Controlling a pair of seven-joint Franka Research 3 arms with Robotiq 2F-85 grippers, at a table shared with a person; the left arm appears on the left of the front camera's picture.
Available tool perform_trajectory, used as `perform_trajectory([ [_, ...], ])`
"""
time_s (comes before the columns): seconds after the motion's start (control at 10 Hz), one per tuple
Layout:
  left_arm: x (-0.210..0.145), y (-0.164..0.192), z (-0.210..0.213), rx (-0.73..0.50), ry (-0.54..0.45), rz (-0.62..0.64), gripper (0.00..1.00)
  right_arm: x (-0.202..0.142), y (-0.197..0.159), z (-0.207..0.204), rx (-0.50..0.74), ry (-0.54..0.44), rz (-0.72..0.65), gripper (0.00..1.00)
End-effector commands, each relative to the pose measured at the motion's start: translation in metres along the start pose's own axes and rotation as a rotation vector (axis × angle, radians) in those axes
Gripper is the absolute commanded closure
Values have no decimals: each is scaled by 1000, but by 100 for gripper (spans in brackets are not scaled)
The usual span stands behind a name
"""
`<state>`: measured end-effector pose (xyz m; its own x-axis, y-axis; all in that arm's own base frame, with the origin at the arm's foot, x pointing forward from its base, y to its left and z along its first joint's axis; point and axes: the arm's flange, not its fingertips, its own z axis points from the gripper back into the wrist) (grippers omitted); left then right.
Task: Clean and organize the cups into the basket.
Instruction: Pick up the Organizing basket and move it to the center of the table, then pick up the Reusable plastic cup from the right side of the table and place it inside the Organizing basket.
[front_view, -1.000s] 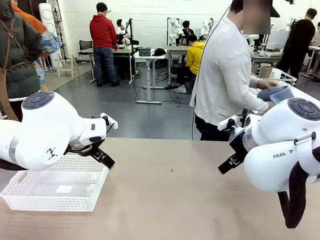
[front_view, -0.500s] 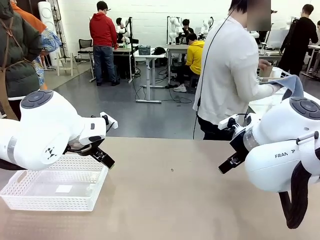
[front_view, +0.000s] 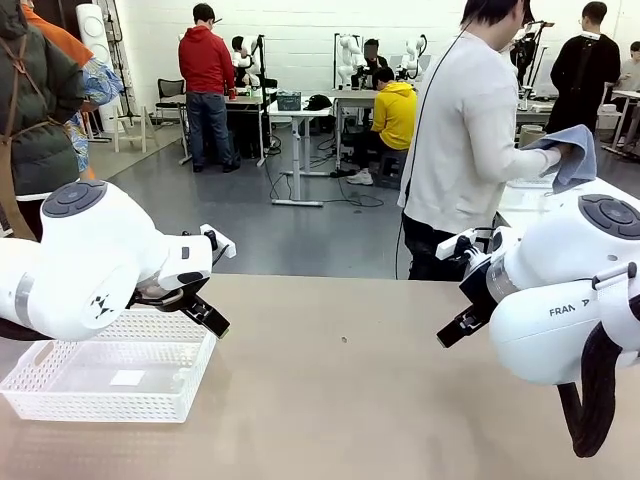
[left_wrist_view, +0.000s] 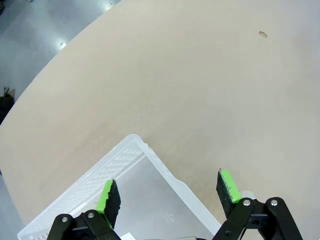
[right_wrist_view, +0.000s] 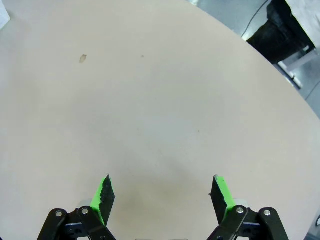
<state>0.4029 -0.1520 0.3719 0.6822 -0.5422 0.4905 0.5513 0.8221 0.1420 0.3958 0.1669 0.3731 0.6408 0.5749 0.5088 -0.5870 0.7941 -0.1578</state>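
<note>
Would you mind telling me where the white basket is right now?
In the front view, the basket sits left on the table, beneath the left end effector.

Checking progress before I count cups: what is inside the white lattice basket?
On the basket's floor lies just a white label. Its far edge is covered by the left arm, so that strip cannot be checked.

The right arm (front_view: 556, 335) carries grey lettering (front_view: 567, 310) on its white housing, of which "FRAN" and, after a gap, "A" can be read. The white label (front_view: 128, 378) on the basket (front_view: 100, 406) floor shows no legible print.
</note>
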Motion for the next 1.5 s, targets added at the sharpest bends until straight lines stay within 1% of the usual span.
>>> perform_trajectory([
  [0.0,0,1,0,0,0,3,0,0,0,0,0,0,0,0],
  [0.5,0,0,0,0,0,0,0,0,0,0,0,0,0,0],
  [0.6,-8,2,16,31,6,0,0,0,0,0,0,0,0,0],
  [0.7,-18,-6,40,85,-6,17,0,-11,11,27,-17,-8,20,0],
  [0.8,-33,-27,68,106,-46,-13,0,-30,18,59,-32,-38,45,0],
  [0.9,-43,-39,102,139,-77,-69,0,-51,27,93,-43,-69,53,0],
  [1.0,-54,-48,124,160,-94,-106,0,-75,37,122,-89,-72,80,0],
  [1.1,-71,-67,137,166,-103,-134,0,-106,47,150,-146,-53,107,0],
  [1.2,-80,-76,145,231,-81,-141,0,-128,56,170,-215,-79,120,0],
  [1.3,-89,-78,154,297,-42,-152,0,-142,67,182,-272,-102,133,0],
  [1.4,-94,-79,156,347,-1,-144,0,-147,67,182,-301,-104,129,0],
])
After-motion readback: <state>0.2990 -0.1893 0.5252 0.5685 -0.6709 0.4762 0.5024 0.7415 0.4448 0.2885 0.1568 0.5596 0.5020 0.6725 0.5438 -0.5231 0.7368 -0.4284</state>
